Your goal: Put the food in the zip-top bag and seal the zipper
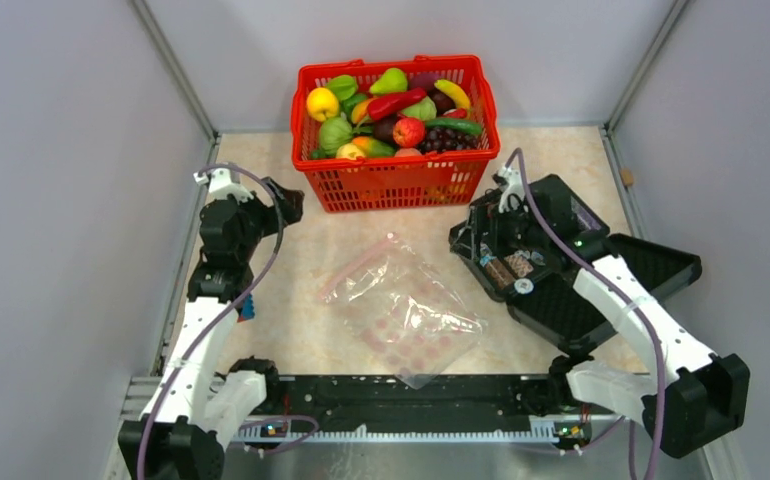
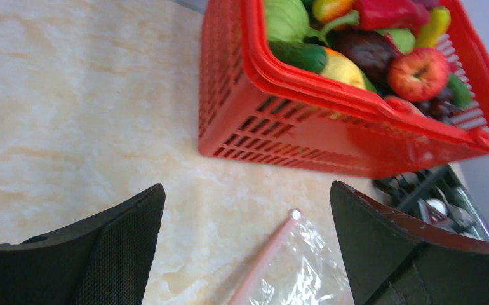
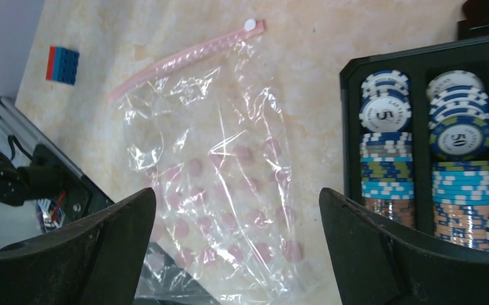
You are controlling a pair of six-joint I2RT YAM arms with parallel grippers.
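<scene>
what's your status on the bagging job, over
Left gripper open, right gripper open, both empty. Zip-top bag lying on table, empty; food in red basket. Nothing on the bag; poker chip case beside it.

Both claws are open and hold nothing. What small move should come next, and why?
Probably the left claw should move toward the zip-top bag to help open it first. All of the food lies in the red basket, the zip-top bag lies empty on the table, and the bag must be open before food can go in.
</scene>
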